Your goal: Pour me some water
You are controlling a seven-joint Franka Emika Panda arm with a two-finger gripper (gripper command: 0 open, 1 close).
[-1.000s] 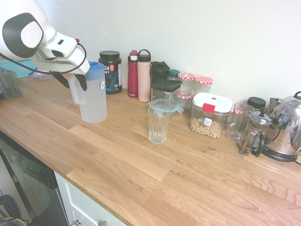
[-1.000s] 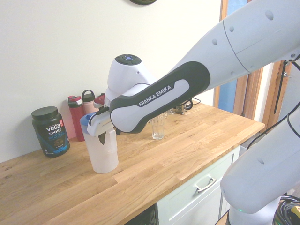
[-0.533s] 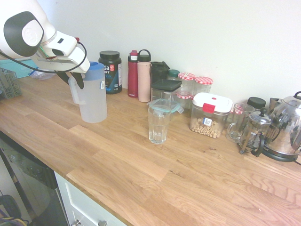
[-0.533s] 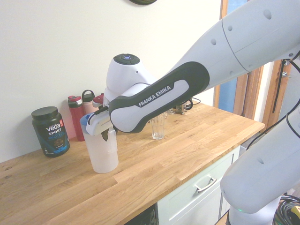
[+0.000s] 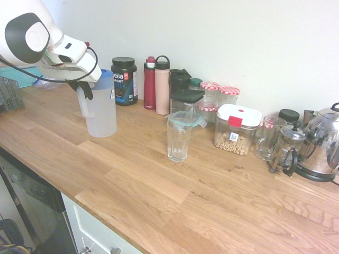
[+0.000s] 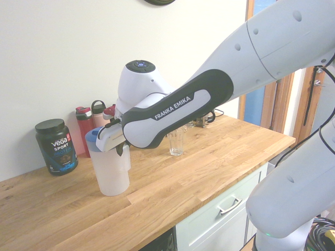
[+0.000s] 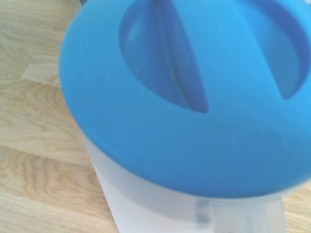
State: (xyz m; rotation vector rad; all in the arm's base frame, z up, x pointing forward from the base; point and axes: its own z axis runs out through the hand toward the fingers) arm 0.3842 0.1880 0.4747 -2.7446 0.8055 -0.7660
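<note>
Since a second ago the tool (image 5: 85, 91) has pressed its spread fingers together on the pitcher's side handle, and the pitcher (image 5: 101, 106) has shifted slightly toward the arm. It stands upright on the worktop (image 5: 159, 180), long axis vertical, blue lid (image 7: 194, 97) on top, its water not discernible. Well apart stands the upright clear ribbed glass (image 5: 178, 140), apparently empty.
</note>
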